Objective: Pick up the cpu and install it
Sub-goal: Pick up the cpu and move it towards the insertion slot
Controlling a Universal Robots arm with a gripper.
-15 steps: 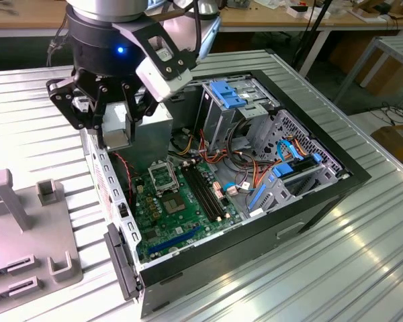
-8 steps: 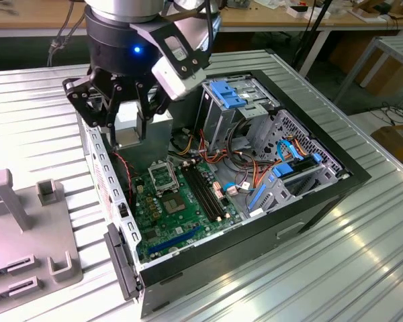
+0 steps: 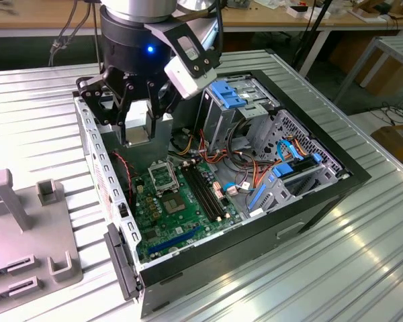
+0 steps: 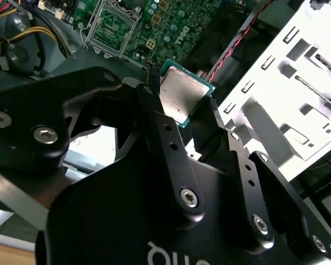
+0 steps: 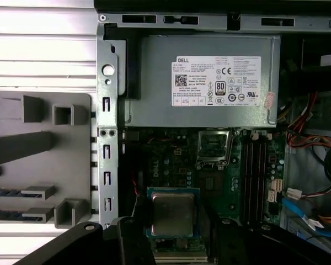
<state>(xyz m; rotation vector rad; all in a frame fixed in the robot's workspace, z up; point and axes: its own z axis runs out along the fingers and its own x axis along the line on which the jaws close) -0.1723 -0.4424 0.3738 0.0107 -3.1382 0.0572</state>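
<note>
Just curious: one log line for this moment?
gripper shut on cpu | held over open computer case | cpu not in socket

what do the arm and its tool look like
The tool is matt black: a round body with a small blue light, jointed linkage fingers pinned with silver screws, white lettering on its base. Above it the arm is silver-grey; a white block with black brackets is mounted alongside.

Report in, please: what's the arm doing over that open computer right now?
Black gripper shut on small silver-faced square cpu. Chip held above green motherboard, apart from empty metal-framed socket. Nothing seen between them.
</note>
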